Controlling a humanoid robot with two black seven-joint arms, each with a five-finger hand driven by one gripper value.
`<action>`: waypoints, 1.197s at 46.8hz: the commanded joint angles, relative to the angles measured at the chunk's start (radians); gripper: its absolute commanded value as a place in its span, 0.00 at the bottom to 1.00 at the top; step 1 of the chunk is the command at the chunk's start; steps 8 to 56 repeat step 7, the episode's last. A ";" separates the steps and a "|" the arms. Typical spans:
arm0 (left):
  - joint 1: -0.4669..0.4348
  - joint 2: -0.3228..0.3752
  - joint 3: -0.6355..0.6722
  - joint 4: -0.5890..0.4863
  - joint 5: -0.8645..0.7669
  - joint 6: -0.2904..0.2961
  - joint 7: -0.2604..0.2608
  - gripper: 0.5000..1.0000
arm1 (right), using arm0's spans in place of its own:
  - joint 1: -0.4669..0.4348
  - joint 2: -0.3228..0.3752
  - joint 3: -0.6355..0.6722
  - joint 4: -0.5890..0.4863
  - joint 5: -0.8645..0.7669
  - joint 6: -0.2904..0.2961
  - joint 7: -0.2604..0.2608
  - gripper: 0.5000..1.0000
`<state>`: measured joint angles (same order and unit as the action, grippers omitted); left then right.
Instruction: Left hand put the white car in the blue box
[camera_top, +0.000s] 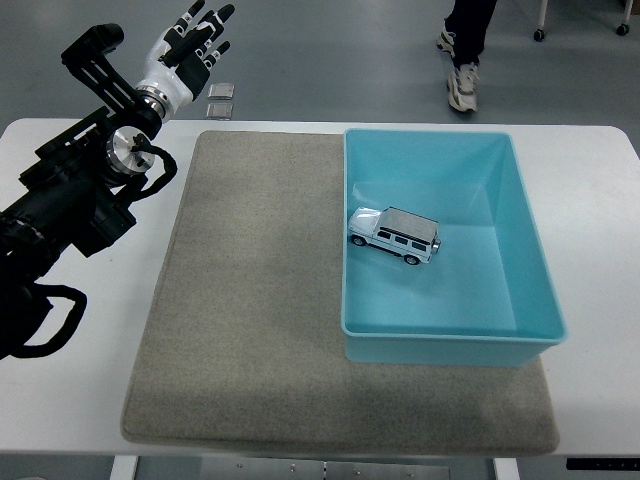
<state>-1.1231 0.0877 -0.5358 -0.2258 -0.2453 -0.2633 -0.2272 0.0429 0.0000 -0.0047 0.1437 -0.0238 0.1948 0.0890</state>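
The left hand is raised at the far left corner of the table, past its far edge, with its fingers spread and pointing up and away; it holds nothing. The black arm behind it runs down along the left side to the picture's edge, clear of the mat. The right hand is not in view. Out from the hand, the grey mat covers the middle of the table, and the box sits on its right part, well apart from the hand. The car lies inside the box, on its floor toward the left wall, upright on its wheels and angled a little across the box. Judged from this, the placing step looks done: the car is in the box and the hand is empty and far from it. What is left seems to be only bringing the arm to rest; that calls for keeping the hand wide of the box rim so nothing gets knocked. Two small squares lie on the floor beyond the table near the hand, and a person's legs show at the top.
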 joint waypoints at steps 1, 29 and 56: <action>-0.001 0.000 -0.001 0.002 -0.002 -0.002 0.000 1.00 | 0.000 0.000 0.000 0.048 -0.001 0.006 0.000 0.87; 0.000 0.000 -0.003 0.002 -0.006 -0.001 0.000 1.00 | 0.000 0.000 -0.001 0.057 -0.002 -0.006 0.000 0.87; 0.000 0.000 -0.003 0.002 -0.006 -0.001 0.000 1.00 | 0.000 0.000 -0.001 0.057 -0.002 -0.006 0.000 0.87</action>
